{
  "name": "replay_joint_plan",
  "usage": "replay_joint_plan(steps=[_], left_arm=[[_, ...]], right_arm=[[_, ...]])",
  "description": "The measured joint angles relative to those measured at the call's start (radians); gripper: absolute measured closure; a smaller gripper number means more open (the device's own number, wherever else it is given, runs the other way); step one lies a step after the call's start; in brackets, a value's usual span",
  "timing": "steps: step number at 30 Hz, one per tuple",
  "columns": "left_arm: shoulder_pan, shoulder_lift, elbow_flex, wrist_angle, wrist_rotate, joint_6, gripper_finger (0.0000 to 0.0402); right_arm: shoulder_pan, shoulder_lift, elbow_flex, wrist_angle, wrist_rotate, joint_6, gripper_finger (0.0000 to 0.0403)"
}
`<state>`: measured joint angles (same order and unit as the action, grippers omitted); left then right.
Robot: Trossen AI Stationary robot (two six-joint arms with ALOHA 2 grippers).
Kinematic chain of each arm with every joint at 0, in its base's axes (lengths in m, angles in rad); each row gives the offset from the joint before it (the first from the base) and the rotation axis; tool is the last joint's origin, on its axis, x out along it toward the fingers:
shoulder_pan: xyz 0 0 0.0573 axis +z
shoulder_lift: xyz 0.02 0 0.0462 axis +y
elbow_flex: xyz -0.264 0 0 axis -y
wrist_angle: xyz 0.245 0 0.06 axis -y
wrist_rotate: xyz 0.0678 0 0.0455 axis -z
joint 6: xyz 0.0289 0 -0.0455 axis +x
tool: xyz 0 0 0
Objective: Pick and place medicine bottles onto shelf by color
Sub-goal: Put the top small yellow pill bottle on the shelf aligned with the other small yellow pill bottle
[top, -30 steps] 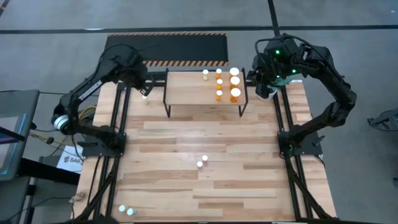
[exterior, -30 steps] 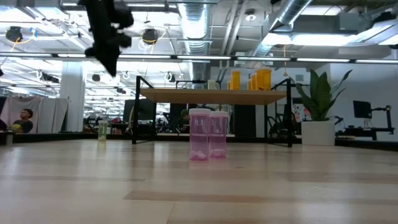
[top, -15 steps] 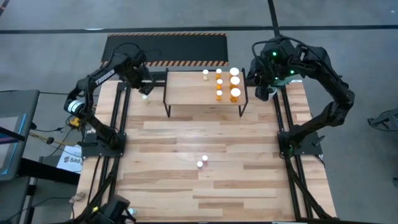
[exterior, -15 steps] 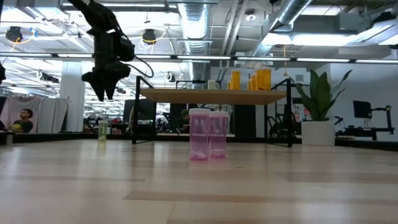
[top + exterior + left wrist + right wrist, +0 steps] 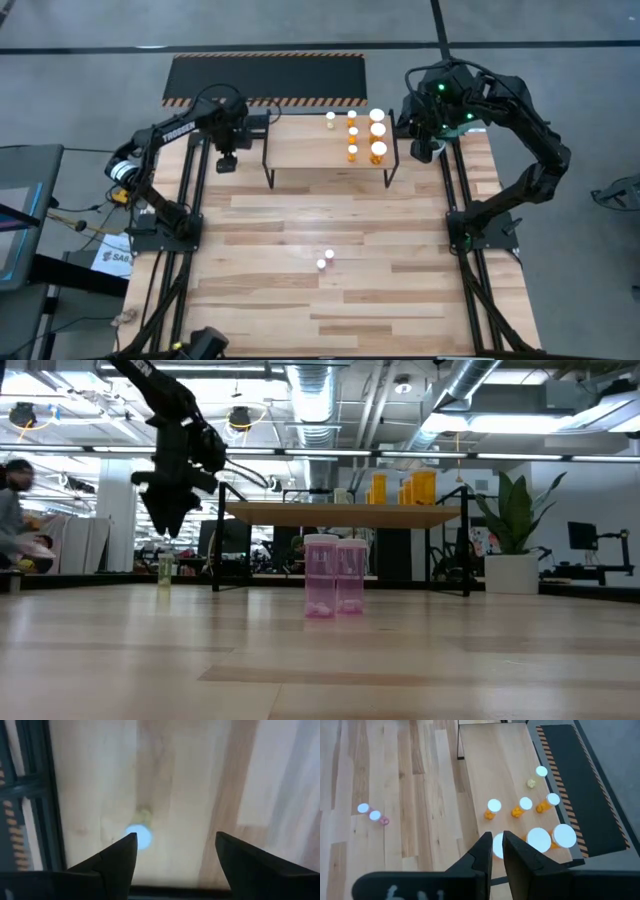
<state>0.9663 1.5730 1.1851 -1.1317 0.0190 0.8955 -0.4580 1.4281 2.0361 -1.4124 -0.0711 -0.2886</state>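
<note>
We find the left gripper (image 5: 172, 851) open and empty above a small greenish, white-capped bottle (image 5: 138, 836) standing on the plank table (image 5: 300, 210), left of the wood-topped, black-legged shelf (image 5: 305, 142). The right gripper (image 5: 497, 849) hangs nearly shut, empty, beside the shelf.

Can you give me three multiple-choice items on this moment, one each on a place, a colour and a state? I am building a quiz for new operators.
1. Where do the two pink bottles stand?
A. on the shelf
B. on the table, out in front of the shelf
C. on the black mat

2. What colour are most bottles on the shelf?
A. orange
B. blue
C. black

3. How is the left hand?
A. shut on a bottle
B. open above a greenish bottle
C. resting on the shelf

Answers: 1 B, the low view shows them on the planks before the shelf. 2 A, orange bodies show under white caps. 3 B, its fingers stand apart over the greenish bottle.
</note>
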Motion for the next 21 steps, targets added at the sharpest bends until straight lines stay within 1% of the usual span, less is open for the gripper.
replay_joint_plan(steps=[3, 5, 12, 15, 18, 21], left_arm=[[-0.013, 0.024, -0.013, 0.007, -0.057, 0.025, 0.0145], [-0.016, 0.036, -0.013, 0.015, -0.058, 0.041, 0.0145], [-0.006, 0.042, -0.013, 0.093, -0.12, -0.021, 0.0145], [-0.004, 0.042, -0.013, 0.094, -0.121, -0.028, 0.0145], [-0.004, 0.042, -0.013, 0.09, -0.084, -0.039, 0.0145], [-0.004, 0.026, -0.01, 0.071, -0.063, -0.082, 0.0145]], right_arm=[[0.0, 0.0, 0.0, -0.001, 0.0, 0.0, 0.0338], [0.0, 0.0, 0.0, -0.002, -0.001, -0.002, 0.0338], [0.0, 0.0, 0.0, -0.004, -0.01, -0.043, 0.0338], [0.0, 0.0, 0.0, -0.004, -0.011, -0.06, 0.0338], [0.0, 0.0, 0.0, -0.005, -0.011, -0.071, 0.0338], [0.0, 0.0, 0.0, -0.022, -0.011, -0.078, 0.0338]])
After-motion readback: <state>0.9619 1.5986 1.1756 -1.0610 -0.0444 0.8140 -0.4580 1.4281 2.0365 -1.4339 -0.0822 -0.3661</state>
